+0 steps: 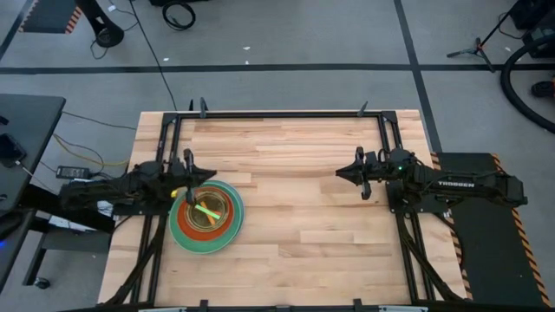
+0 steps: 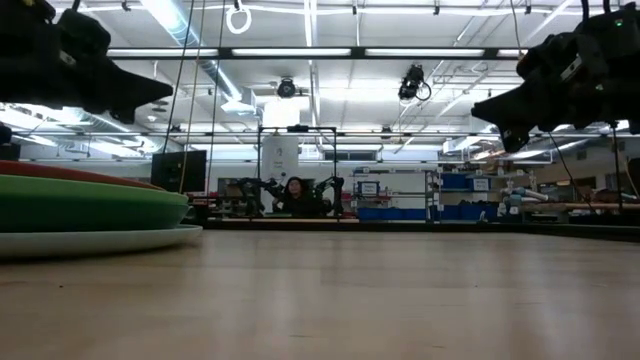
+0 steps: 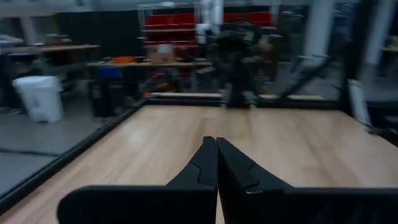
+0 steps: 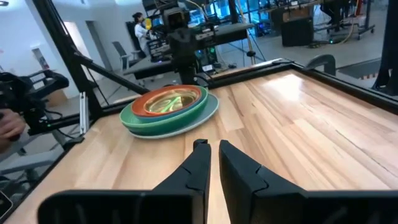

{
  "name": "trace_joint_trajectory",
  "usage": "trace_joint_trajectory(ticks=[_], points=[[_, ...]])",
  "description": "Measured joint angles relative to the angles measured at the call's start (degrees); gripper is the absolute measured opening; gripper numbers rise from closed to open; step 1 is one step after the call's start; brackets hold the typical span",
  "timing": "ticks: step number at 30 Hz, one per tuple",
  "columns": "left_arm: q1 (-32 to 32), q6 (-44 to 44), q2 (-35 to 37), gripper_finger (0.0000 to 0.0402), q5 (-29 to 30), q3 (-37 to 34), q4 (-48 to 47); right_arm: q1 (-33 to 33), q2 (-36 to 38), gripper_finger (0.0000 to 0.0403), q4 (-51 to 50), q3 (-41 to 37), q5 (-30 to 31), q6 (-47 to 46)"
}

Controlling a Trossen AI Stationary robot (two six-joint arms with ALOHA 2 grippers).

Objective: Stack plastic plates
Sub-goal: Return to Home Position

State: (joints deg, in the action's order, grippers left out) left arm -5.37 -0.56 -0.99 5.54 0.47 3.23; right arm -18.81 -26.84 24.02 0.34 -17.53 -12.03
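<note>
stacking looks finished, as far as the pictures tell. the plastic plates (image 1: 206,217) sit in one pile on the left part of the table (image 1: 295,147), and no plate shows anywhere else on the wood. my judgement is that nothing is left but to park the arms.

count: one stack, two arms, two hands. inside the stack i can separate a pale plate (image 4: 210,111) at the bottom, a dark green plate (image 4: 161,121) on it and a red-orange plate (image 4: 138,104) above that. the small translucent plates (image 1: 206,227) are nested in the hollow, with a lime streak on top. how many plates that makes in all i cannot tell, since the rims hide one another in every view.

the left hand (image 1: 192,176) hangs above the stack's far rim, well clear of it in the low view. its fingers are pressed together along their length and hold nothing.

the right hand (image 1: 347,173) is raised over the right part of the table, well apart from the stack and pointing towards it. its fingers are drawn in to a thin slit, with nothing between them.
</note>
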Motion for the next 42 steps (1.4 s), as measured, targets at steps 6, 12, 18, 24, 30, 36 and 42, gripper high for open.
trace_joint_trajectory(ticks=[6,12,18,24,30,36,42], points=[[5.3,-3.6,0.0,0.0009,-1.3,0.0,-0.7,0.0,0.0,0.0043,0.3,0.0,0.0,0.0],[5.5,-3.3,0.0,0.0017,-1.4,0.0,-0.7,0.0,0.0,0.0043,0.3,0.0,0.0,0.1],[6.2,-1.3,0.0,0.0018,-8.4,0.0,-1.2,0.0,0.0,0.0044,0.3,0.0,-0.1,0.2],[6.6,-1.5,0.9,0.0007,-7.6,0.0,0.0,0.0,0.0,0.0043,0.3,0.0,-0.1,0.2],[6.6,-1.2,0.9,0.0008,-7.4,0.0,-0.2,0.0,0.0,0.0044,0.3,0.0,-0.1,0.2],[6.6,0.3,0.8,0.0010,-7.0,0.0,-1.6,0.0,0.0,0.0043,0.3,0.0,-0.1,0.2],[6.6,1.5,0.8,0.0010,-7.0,0.0,-1.8,0.0,0.0,0.0045,0.3,0.0,-0.1,0.2]])
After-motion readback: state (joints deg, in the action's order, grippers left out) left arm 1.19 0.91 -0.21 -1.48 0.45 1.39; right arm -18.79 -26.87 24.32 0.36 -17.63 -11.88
